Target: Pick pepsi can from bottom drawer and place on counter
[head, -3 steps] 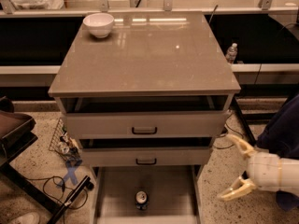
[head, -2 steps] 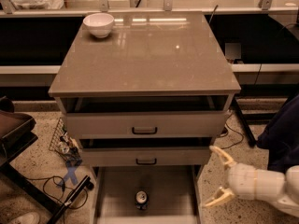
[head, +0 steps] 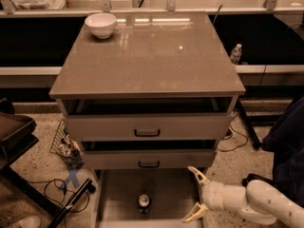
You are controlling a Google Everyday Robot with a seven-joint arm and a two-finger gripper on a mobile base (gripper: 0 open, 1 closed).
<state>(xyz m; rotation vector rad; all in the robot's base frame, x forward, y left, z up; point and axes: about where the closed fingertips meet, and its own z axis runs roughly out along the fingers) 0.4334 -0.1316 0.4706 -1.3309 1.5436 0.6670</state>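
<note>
The pepsi can [head: 144, 203] stands upright on the floor of the bottom drawer [head: 118, 198], which is pulled out at the bottom of the view. It is a small dark can with a silver top. My gripper [head: 193, 194] is at the lower right, at the drawer's right rail, to the right of the can and apart from it. Its two pale fingers are spread wide and hold nothing. The counter [head: 147, 56] is the glossy taupe slab on top of the cabinet.
A white bowl [head: 100, 24] sits at the counter's back left corner. Two pale drawers with black handles [head: 147, 133] stand slightly open above the bottom drawer. A clear bottle [head: 235, 54] stands behind the cabinet at right. Cables and a dark stand [head: 28, 175] lie on the floor at left.
My gripper has moved down and a little left, from beside the cabinet to the bottom drawer's right rail. The can and drawers have not moved.
</note>
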